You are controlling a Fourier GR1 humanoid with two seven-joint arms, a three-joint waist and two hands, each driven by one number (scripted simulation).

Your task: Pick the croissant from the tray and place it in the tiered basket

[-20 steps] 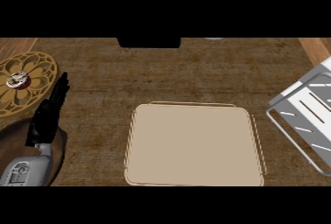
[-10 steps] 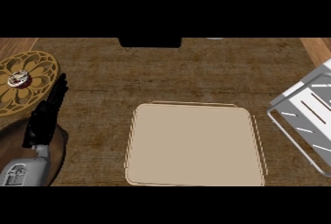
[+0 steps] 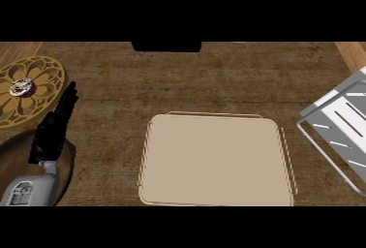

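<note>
The left hand (image 3: 53,128) shows at the view's left side, its grey forearm coming up from the lower left corner. Its black fingers are straight and pressed close together, pointing away toward the far side of the desk (image 3: 214,72), and they hold nothing. The right hand does not show.

To the right of the left hand, apart from it, lies the tray (image 3: 214,162), a pale beige rounded rectangle with a thin raised rim. Its flat inside shows only bare surface; the croissant cannot be seen on it or anywhere else in the view.

Just beyond the fingertips and slightly to the left sits the tiered basket (image 3: 28,92), seen from straight above as a round golden disc with a cut-out petal pattern and a small knob at its centre. The fingertips end close to its rim; whether they touch it is hard to tell from this angle. A darker brown rounded shape (image 3: 18,152), perhaps a lower tier, lies under the wrist and forearm.

Far to the right of the hand, past the tray, a white wire rack (image 3: 340,131) enters from the edge. A black block (image 3: 166,46) sits at the far edge of the desk.
</note>
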